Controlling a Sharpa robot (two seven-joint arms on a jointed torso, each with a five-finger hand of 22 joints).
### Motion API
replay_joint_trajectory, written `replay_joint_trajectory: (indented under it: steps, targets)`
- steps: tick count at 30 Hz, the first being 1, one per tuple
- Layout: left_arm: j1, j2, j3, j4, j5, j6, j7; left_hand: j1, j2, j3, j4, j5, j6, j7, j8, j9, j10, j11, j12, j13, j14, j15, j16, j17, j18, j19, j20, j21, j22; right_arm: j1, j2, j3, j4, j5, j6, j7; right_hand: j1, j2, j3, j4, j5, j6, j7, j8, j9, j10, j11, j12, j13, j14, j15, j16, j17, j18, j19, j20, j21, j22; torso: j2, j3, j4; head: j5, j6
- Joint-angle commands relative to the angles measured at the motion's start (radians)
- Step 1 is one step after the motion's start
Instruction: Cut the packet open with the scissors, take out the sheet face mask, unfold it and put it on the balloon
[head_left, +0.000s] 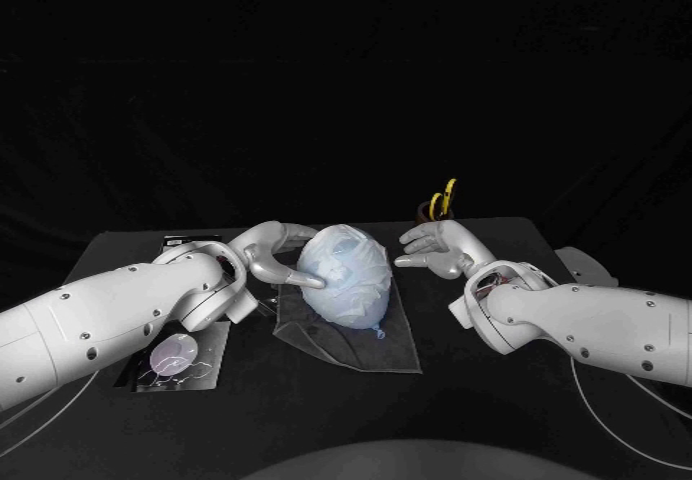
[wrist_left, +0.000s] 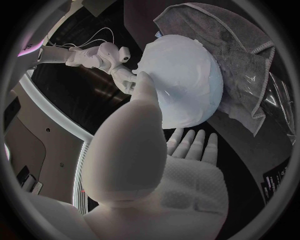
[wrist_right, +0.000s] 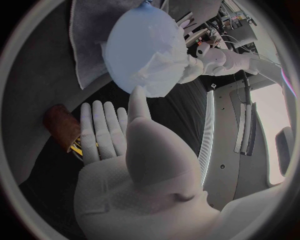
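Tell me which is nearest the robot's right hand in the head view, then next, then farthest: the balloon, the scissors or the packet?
1. Balloon, right beside the right hand on its inner side.
2. Scissors, behind the fingers.
3. Packet, farthest, away on the other side of the balloon.

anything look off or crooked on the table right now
The sheet face mask sits askew on the balloon: in the right wrist view it is bunched and wrinkled over one side, leaving the other side bare.
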Motion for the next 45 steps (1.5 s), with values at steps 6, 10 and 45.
replay_joint_trajectory:
  steps: [6, 10, 45]
  targets:
    - [0.001, -0.03, 0.013, 0.023, 0.063, 0.04, 0.13, -0.013, -0.014, -0.025, 0.0, 0.003, -0.039, 0.013, -0.015, -0.013, -0.039, -0.018, -0.005, -0.003, -0.059, 0.006, -0.013, -0.015, -0.024, -0.028, 0.002, -0.006, -0.005, 0.04, -0.015, 0.004, 0.089, 0.005, 0.025, 0.083, -0.057, -0.033, -0.027, 0.014, -0.004, -0.046, 0.08, -0.047, -0.026, -0.067, 0.018, -0.073, -0.003, -0.14, 0.039, -0.08, -0.038, -0.028, -0.193, 0.006, -0.064, -0.074, -0.001, 0.0005, 0.0028, 0.002, 0.005]
    - [0.002, -0.036, 0.015, 0.023, 0.068, 0.056, 0.131, -0.015, -0.014, -0.03, 0.0, 0.003, -0.044, 0.008, -0.017, -0.015, -0.046, -0.024, -0.005, -0.003, -0.066, 0.006, -0.013, -0.016, -0.031, -0.03, 0.002, -0.007, -0.005, 0.062, -0.007, 0.005, 0.111, -0.044, 0.062, 0.08, -0.105, -0.146, 0.076, 0.08, -0.003, -0.159, 0.085, -0.105, -0.065, -0.151, 0.038, -0.108, -0.003, -0.349, 0.064, -0.149, -0.077, -0.057, -0.352, 0.006, -0.069, -0.126, 0.001, -0.0002, 0.0026, 0.008, 0.005]
    - [0.001, 0.009, 0.003, -0.027, 0.055, -0.019, 0.015, -0.05, -0.009, -0.017, 0.001, 0.005, 0.005, 0.102, 0.008, 0.007, 0.029, 0.011, 0.004, 0.004, 0.018, -0.01, 0.012, 0.007, -0.001, 0.015, -0.002, 0.011, 0.004, 0.107, 0.166, 0.004, 0.033, -0.332, 0.301, -0.183, -0.235, -0.466, 0.128, 0.182, 0.008, -0.543, 0.062, -0.266, -0.187, -0.768, 0.087, -0.148, -0.04, -0.746, 0.119, -0.192, -0.127, -0.105, -0.583, 0.01, -0.082, -0.195, 0.0, 0.0015, 0.0004, 0.039, 0.005]
